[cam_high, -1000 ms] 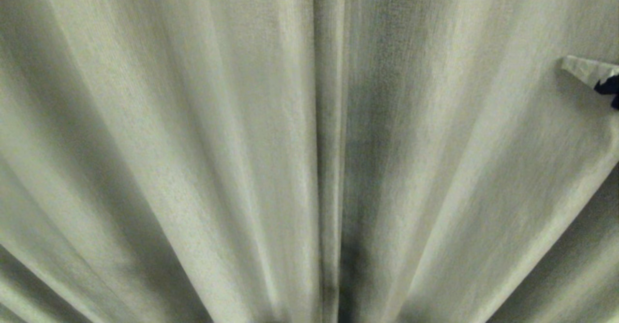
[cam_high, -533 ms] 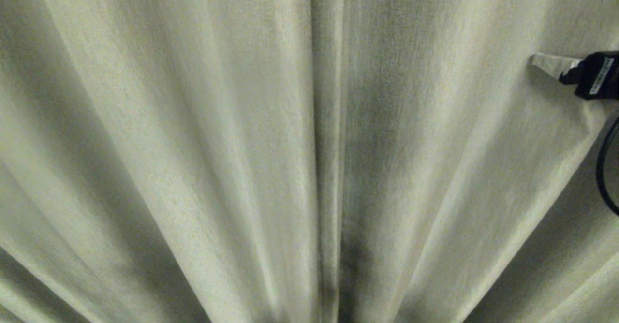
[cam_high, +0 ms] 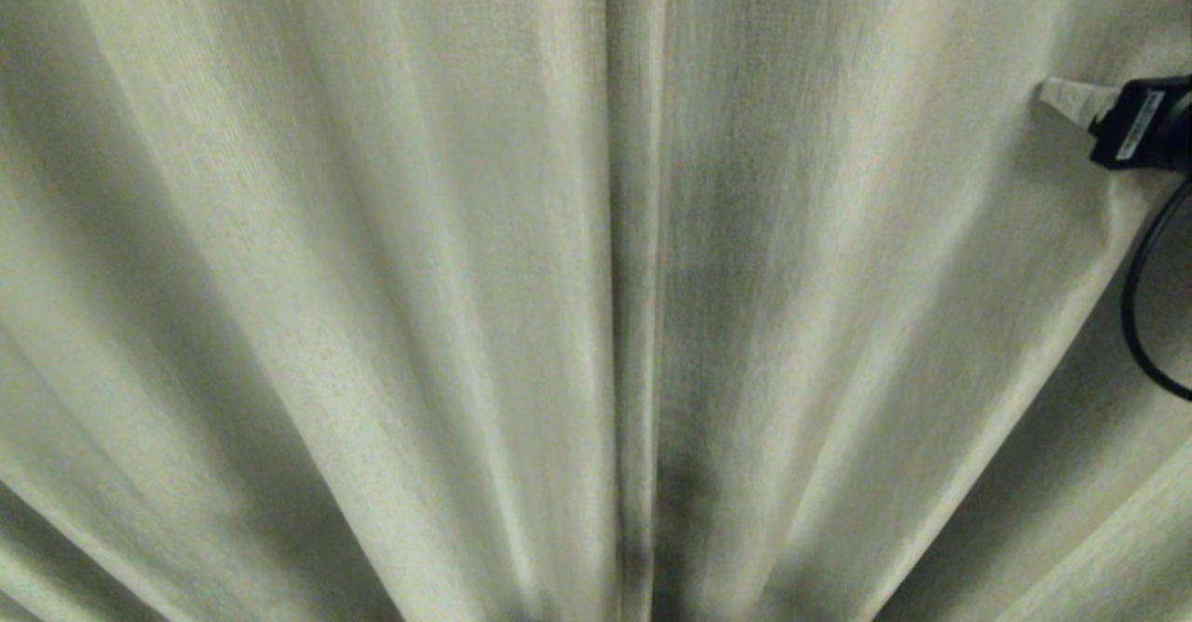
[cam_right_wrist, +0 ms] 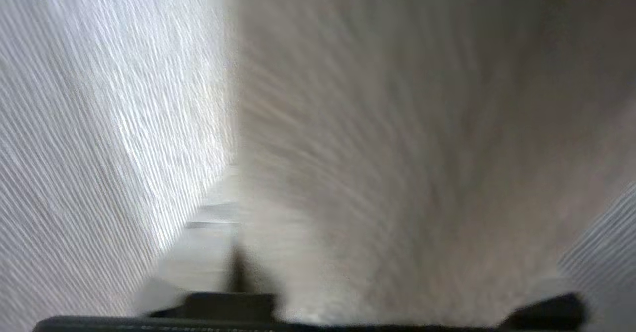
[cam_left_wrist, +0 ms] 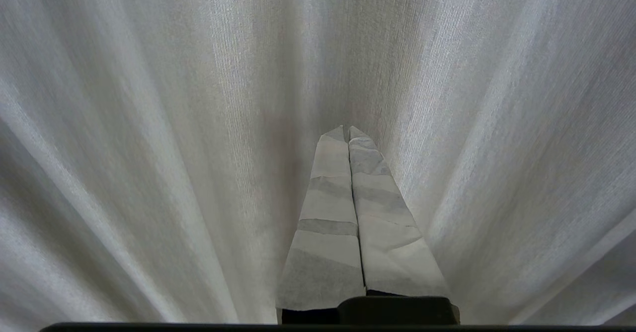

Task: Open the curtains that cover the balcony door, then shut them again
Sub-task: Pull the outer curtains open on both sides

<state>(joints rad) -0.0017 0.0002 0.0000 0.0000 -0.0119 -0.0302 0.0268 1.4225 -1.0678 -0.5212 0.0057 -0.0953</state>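
The curtains (cam_high: 372, 277), thick beige-green pleated cloth, fill the whole head view. Their two halves meet at a vertical seam (cam_high: 638, 277). The balcony door is hidden behind them. My right gripper (cam_high: 1071, 99) reaches in from the right edge, against the right curtain at upper right. In the right wrist view a thick fold of the curtain (cam_right_wrist: 397, 173) lies inside that gripper and hides most of it. My left gripper (cam_left_wrist: 349, 129) is shut with nothing in it and points at the curtain cloth (cam_left_wrist: 149, 123) just ahead of it.
A black cable (cam_high: 1141, 324) loops down below the right gripper's black body (cam_high: 1141, 124) at the right edge. Cloth closes off every view, and no floor, wall or frame shows.
The right gripper has come further into the head view from the right edge and risen a little. Its black body and cable now show. The left gripper has not moved.
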